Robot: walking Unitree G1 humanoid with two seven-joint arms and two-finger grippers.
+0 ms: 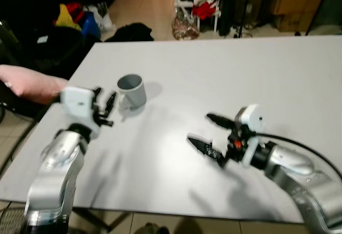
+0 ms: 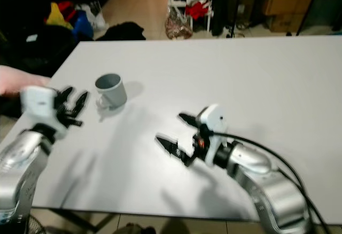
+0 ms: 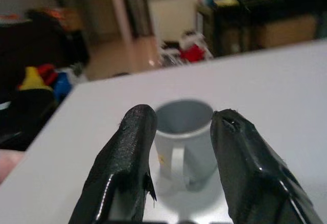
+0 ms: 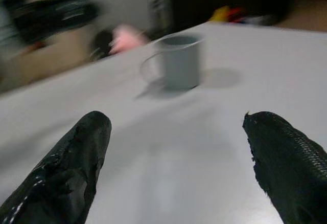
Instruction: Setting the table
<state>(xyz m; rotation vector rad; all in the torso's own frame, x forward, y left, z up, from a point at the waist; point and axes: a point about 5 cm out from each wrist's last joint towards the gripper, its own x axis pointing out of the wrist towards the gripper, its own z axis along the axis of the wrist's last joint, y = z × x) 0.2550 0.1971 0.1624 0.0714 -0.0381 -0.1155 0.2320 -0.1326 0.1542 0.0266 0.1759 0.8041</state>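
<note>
Mug (image 1: 132, 90), grey, upright on the white table (image 1: 224, 73), handle turned toward my left gripper (image 1: 105, 107). That gripper sits just beside it, short of contact, fingers parted and holding nothing; through its wrist view the mug stands framed between them. I judge this the approach before the grasp: next I ease forward and close on handle or wall. Right gripper (image 1: 212, 135) hovers low, spread wide, well apart from it.

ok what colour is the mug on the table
Grey; the mug shows best in the left eye view, standing just ahead of the left claw.
</note>
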